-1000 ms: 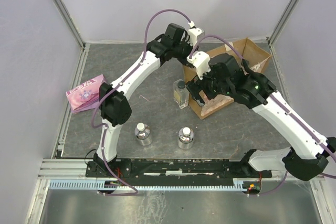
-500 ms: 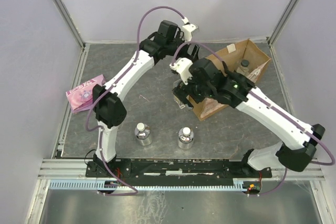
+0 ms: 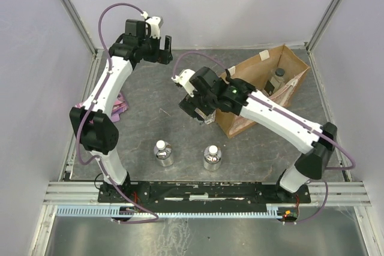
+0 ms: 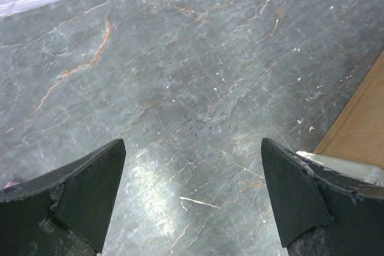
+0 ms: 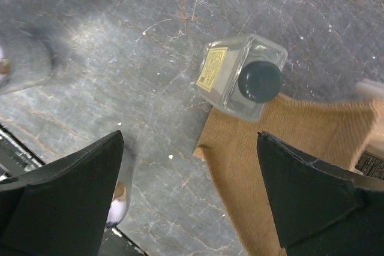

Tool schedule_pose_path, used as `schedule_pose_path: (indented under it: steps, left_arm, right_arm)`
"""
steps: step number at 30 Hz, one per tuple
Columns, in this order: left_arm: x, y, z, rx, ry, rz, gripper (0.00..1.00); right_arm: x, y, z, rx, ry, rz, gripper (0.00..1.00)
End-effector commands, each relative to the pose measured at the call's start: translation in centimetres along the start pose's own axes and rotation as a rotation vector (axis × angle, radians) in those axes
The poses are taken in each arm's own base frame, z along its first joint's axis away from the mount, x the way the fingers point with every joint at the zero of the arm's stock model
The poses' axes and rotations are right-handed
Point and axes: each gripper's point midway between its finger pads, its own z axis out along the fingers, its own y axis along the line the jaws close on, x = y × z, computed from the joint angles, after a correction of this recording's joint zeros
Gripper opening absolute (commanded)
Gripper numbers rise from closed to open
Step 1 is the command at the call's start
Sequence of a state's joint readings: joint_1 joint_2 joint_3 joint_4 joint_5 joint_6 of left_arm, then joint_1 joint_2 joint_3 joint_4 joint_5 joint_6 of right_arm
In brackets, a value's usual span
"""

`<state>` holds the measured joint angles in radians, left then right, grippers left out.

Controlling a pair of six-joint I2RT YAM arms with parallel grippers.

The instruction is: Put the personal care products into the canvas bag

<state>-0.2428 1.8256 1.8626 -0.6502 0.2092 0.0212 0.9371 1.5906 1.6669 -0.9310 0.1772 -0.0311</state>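
Right now our right hand (image 5: 189,134) hangs over the table (image 5: 138,22) with its two fingers spread wide and nothing between them. Just beyond its fingertips and below them, a tall clear bottle (image 5: 239,73) stands upright on the table, its dark cap turned up at us. It stands hard against the tan corner of the canvas bag (image 5: 270,148), which runs on under one finger of that hand; we cannot tell whether bottle and bag touch. On the far side of the bag from this hand, a second tall bottle (image 3: 277,78) stands inside the bag's open mouth. The two short round bottles (image 3: 162,152) stand on the table outside the bag, side by side, back from the right hand toward the arm bases. Our left hand (image 3: 161,49) is well apart from all of this, near the table's far edge. Its fingers are also wide apart, with only bare table showing between them. Back along the left arm from that hand, a pink packet (image 3: 122,105) lies mostly hidden by the arm.
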Motion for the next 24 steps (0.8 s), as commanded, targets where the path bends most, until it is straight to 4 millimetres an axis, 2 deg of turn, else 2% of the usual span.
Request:
schedule_pose_path:
  steps: [1, 8, 14, 19, 24]
  left_arm:
    - [-2.0, 0.1, -3.6, -0.073, -0.076, 0.044, 1.0]
    - [-1.3, -0.1, -5.1, -0.075, -0.079, 0.039, 1.0]
    - [-0.9, 0.3, -5.9, -0.094, -0.073, 0.043, 1.0]
    - [-0.7, 0.7, -5.8, -0.103, -0.065, 0.047, 1.0]
    - [-0.9, 0.9, -5.4, -0.099, -0.058, 0.05, 1.0]
  right_arm:
    - [-2.2, -1.7, 1.7, 0.05, -0.028, -0.025, 1.0]
    - [-1.1, -5.2, 4.7, 0.068, 0.028, 0.03, 1.0]
    - [0.3, -7.2, 5.7, 0.087, 0.076, 0.05, 1.0]
    - [0.9, -7.2, 6.8, 0.051, 0.093, 0.074, 1.0]
    - [1.1, -6.2, 8.1, -0.005, 0.113, 0.095, 1.0]
